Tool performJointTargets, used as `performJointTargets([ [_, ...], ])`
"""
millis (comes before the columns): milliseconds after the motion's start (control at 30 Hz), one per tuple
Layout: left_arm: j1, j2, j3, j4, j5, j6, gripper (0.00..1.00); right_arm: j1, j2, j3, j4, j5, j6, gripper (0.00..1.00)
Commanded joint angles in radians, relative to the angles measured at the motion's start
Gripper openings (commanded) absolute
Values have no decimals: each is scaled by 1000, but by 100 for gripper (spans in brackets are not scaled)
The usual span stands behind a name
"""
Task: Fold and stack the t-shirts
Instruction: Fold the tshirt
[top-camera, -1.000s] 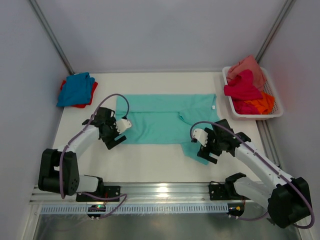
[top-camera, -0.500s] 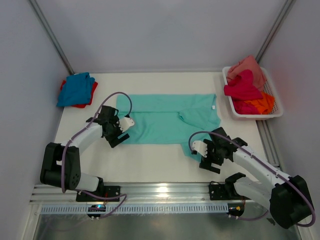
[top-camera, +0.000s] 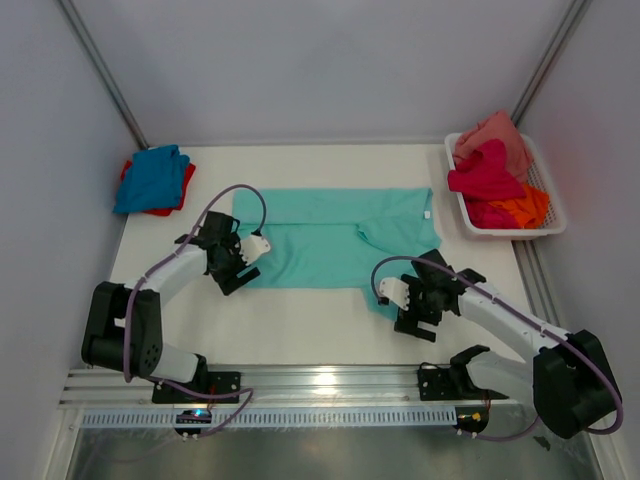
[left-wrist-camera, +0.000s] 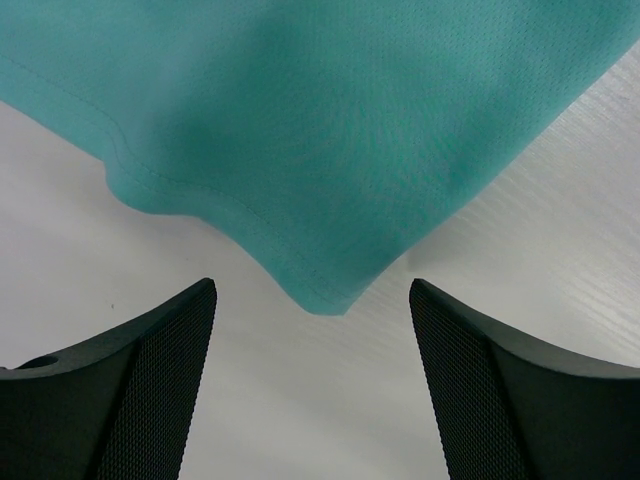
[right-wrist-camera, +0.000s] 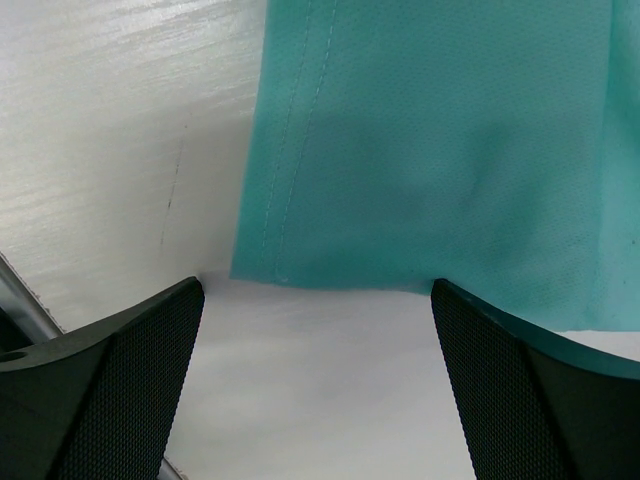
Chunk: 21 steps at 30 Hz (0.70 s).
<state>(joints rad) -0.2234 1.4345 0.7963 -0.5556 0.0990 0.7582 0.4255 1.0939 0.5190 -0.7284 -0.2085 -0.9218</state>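
A large mint-teal t-shirt (top-camera: 335, 235) lies spread flat in the middle of the table. My left gripper (top-camera: 240, 272) is open at its near left corner. In the left wrist view that corner of the t-shirt (left-wrist-camera: 330, 130) points into the gap of the left gripper (left-wrist-camera: 312, 292), touching neither finger. My right gripper (top-camera: 402, 310) is open at the flap hanging from the near right edge. In the right wrist view the stitched hem of the t-shirt (right-wrist-camera: 430, 140) lies just ahead of the right gripper (right-wrist-camera: 318, 290), with bare table between the fingers.
A blue t-shirt (top-camera: 152, 177) lies on a red one (top-camera: 180, 192) at the back left. A white mesh basket (top-camera: 552, 228) at the back right holds magenta (top-camera: 485, 172), orange (top-camera: 522, 208) and salmon pink (top-camera: 495, 135) t-shirts. A metal rail (top-camera: 320, 385) runs along the near edge.
My left gripper has edged right toward the shirt's corner, its jaws slightly narrower. My right gripper has come down and nearer to the hanging flap's hem.
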Motion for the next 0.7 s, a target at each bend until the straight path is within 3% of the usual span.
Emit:
performJointTargets([
  [0, -7, 10, 27, 36, -2, -11, 80, 22, 12, 49, 55, -19, -11, 99],
  [367, -7, 29, 27, 52, -19, -23, 78, 133, 87, 69, 96, -5, 43, 99],
  [667, -7, 38, 17, 69, -21, -23, 75, 137, 75, 15, 93, 31, 35, 99],
])
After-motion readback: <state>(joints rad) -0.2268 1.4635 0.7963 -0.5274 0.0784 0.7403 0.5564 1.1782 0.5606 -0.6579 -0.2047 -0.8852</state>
